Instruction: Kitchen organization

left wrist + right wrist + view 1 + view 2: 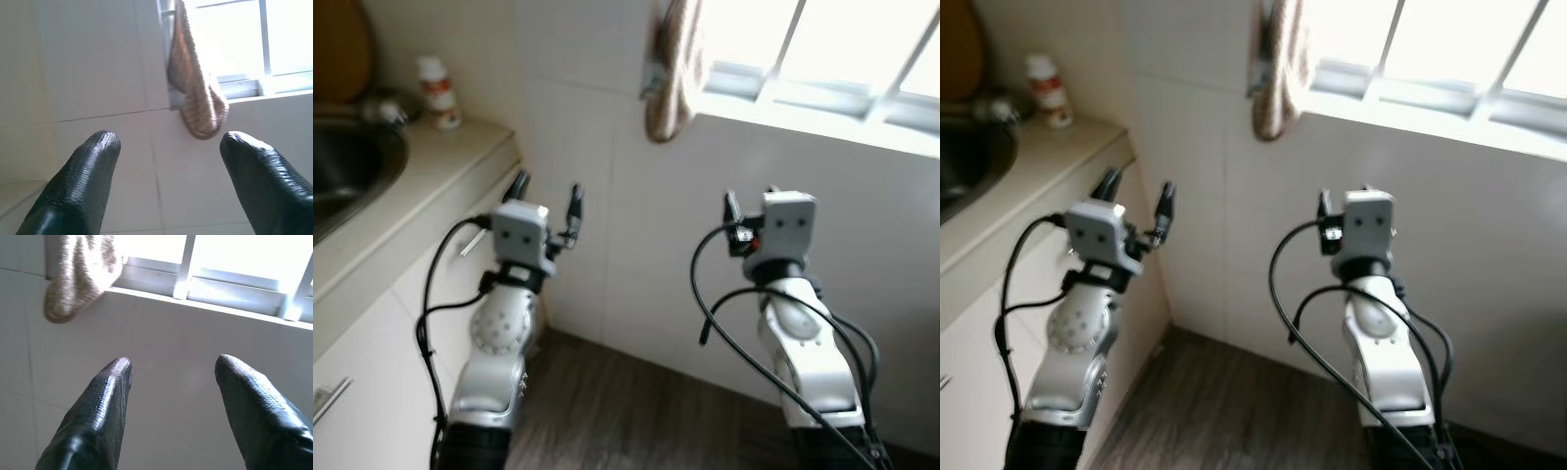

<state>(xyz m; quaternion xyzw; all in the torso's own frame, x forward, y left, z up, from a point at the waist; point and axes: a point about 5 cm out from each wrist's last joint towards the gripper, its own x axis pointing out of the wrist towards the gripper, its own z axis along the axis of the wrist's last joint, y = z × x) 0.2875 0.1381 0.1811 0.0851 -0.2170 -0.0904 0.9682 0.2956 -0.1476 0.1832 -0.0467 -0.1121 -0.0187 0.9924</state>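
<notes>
Facing a tiled corner, left gripper (546, 196) and right gripper (171, 369) both spread and empty, the robot seems between chores, needing to turn toward the counter (431, 162).

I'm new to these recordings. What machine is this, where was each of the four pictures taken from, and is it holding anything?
This is a humanoid robot seen from its own head: the two eye views look down at its silver arms. The left gripper and right gripper are both raised, open and hold nothing. The other two pictures come from cameras on each wrist, looking along the black fingers toward a white tiled wall. A brownish cloth hangs by the window. On the robot's left is a counter with a sink and a small white bottle standing on it.
</notes>
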